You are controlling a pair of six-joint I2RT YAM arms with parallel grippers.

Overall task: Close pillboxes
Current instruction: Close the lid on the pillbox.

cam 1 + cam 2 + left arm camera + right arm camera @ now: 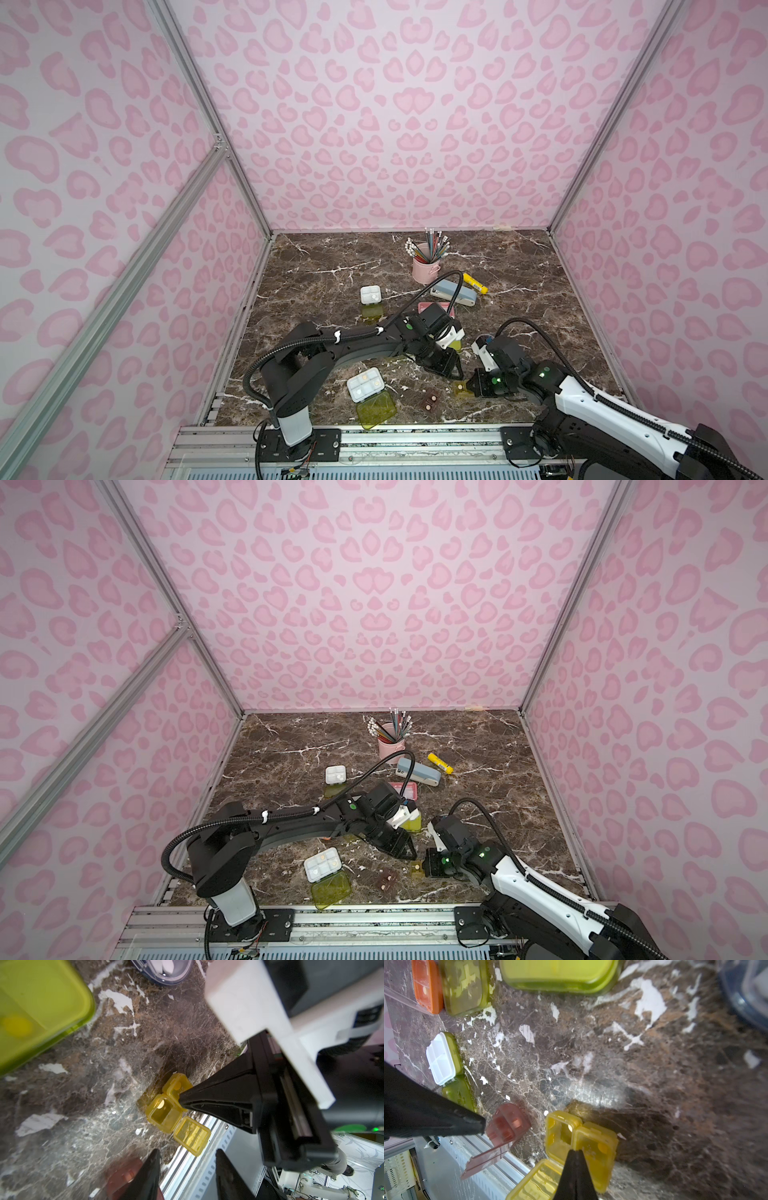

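Note:
A small yellow pillbox point(164, 1113) lies near the table's front edge, one lid point(192, 1136) flung open, the other compartment's lid point(176, 1084) down. My right gripper point(575, 1152) is shut, its tip resting on that box point(593, 1147) at the divide between compartments. My left gripper point(187, 1161) hangs open just above and beside it, empty. In both top views the box point(460, 387) sits between the two grippers. A brown pillbox point(430, 401) and two white trays point(365, 384) point(370, 294) lie open. Orange point(426, 987), olive point(464, 985) and dark-blue point(745, 991) pillboxes show too.
A pink cup of pencils point(424, 268), a grey-blue stapler point(455, 293) and a yellow glue stick point(476, 284) stand toward the back. A pink pillbox point(426, 307) lies partly under my left arm. The metal rail point(415, 436) runs along the front edge.

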